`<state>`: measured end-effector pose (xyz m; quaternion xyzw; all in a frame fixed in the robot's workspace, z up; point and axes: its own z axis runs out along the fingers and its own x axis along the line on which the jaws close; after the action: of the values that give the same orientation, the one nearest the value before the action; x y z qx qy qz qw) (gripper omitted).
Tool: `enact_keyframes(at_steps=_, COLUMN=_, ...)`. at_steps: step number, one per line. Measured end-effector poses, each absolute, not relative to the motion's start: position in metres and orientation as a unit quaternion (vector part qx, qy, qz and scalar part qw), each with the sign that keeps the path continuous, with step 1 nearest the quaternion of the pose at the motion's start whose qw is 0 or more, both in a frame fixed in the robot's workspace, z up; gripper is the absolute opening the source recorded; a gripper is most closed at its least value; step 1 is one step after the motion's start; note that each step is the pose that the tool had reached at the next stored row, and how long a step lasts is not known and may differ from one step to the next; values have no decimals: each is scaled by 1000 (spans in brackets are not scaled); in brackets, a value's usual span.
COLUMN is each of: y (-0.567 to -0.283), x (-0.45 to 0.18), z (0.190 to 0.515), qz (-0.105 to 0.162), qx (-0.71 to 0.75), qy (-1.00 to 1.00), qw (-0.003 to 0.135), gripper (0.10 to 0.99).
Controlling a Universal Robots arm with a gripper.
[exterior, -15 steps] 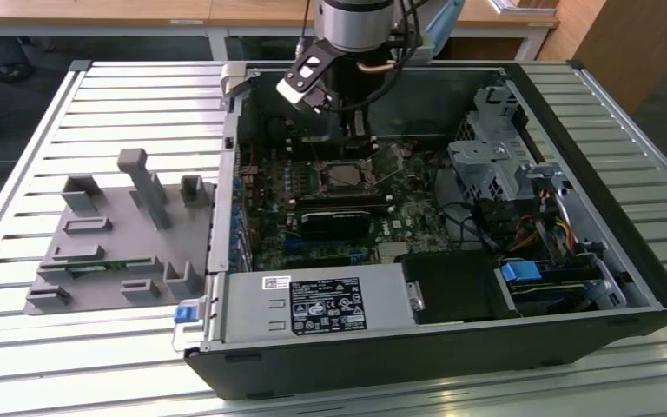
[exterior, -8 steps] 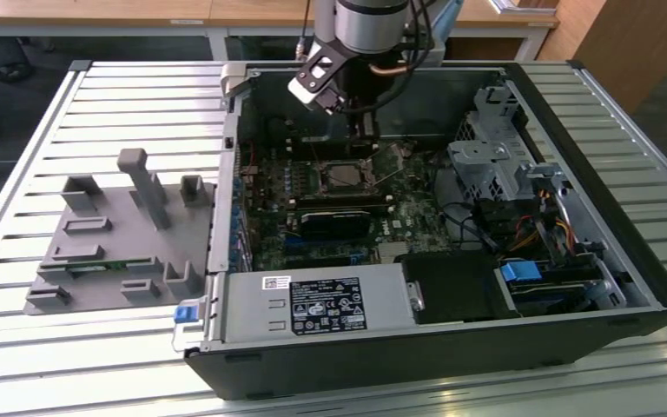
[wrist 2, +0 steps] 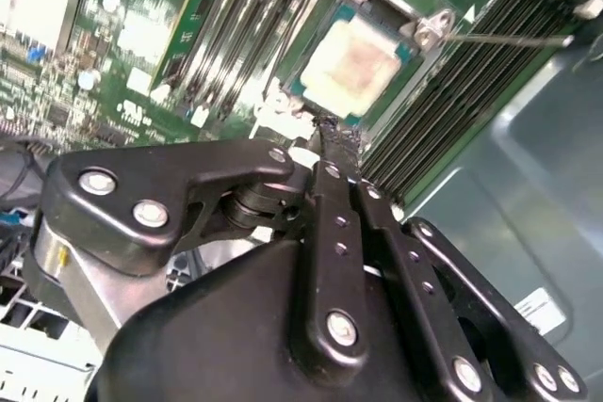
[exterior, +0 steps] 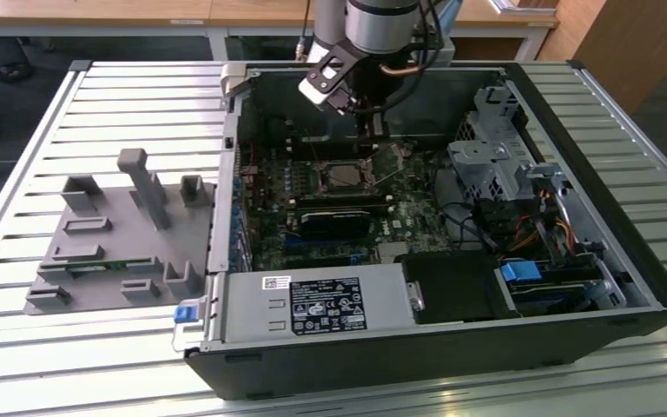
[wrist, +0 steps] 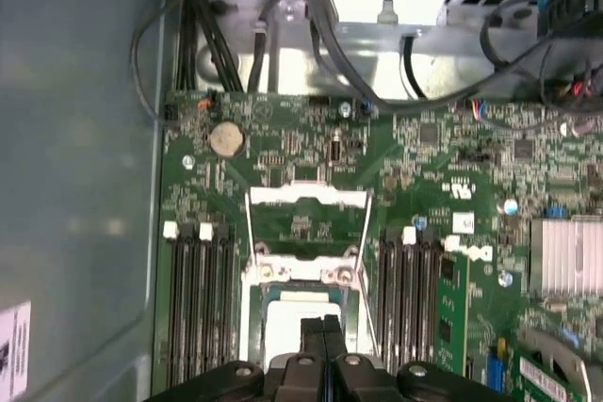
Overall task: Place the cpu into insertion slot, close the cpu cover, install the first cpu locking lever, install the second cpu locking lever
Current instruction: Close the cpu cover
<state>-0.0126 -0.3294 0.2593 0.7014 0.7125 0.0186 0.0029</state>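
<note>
The cpu [wrist 2: 353, 68], pale beige on top, lies flat in the insertion slot [wrist 2: 316, 91] on the green motherboard. In the first wrist view the cpu [wrist: 285, 325] sits partly behind my gripper [wrist: 323, 331]. The cpu cover [wrist: 306, 198], a silvery frame with a cut-out centre, stands swung open beyond the slot. A thin locking lever [wrist 2: 509, 40] sticks out sideways, unlatched. My gripper [wrist 2: 334, 134] hovers just above the slot's edge, its black fingers pressed together and holding nothing. In the exterior view the gripper [exterior: 368, 130] hangs over the slot [exterior: 346, 178].
Rows of memory slots [wrist: 198, 298] flank the socket on both sides. Cables [wrist: 273, 25] and a metal drive cage [exterior: 496, 165] crowd the case around the board. A power supply [exterior: 316, 304] fills the near corner. A grey fixture [exterior: 119, 234] stands outside on the slatted table [exterior: 90, 365].
</note>
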Motion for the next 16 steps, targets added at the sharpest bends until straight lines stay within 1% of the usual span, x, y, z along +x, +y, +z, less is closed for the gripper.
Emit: enact_keyframes(at_steps=16, y=-329, x=14, z=258, qz=19, qx=685, qy=728, qw=3, gripper=106)
